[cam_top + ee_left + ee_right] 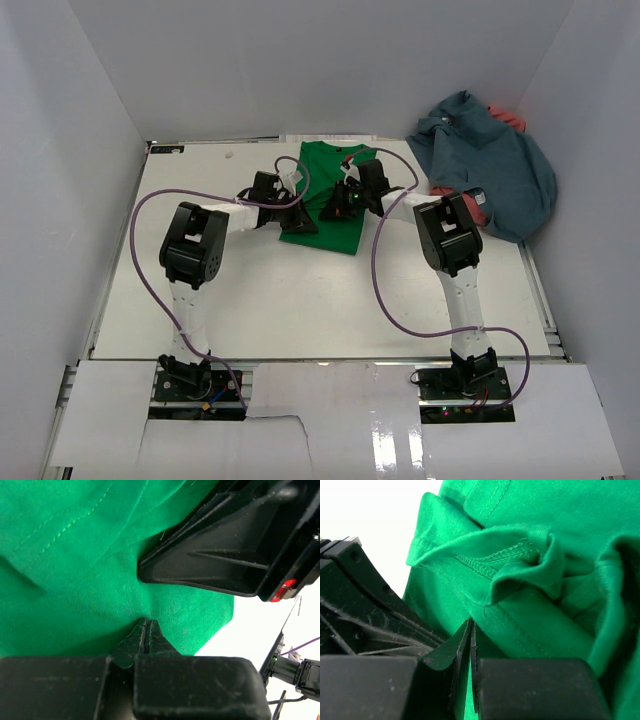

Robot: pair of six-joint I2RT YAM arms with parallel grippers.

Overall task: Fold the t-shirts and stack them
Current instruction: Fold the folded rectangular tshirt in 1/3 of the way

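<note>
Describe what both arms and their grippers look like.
Both the left arm and the right arm have white links and bulky black joint housings, each trailing a looping purple cable. The left gripper and the right gripper are matte black, with blocky bodies and thin tapering fingers.

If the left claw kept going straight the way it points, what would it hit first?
The green shirt: the left gripper has its shut tips on the cloth. Just beyond looks like the right gripper, though depth is unclear.
</note>
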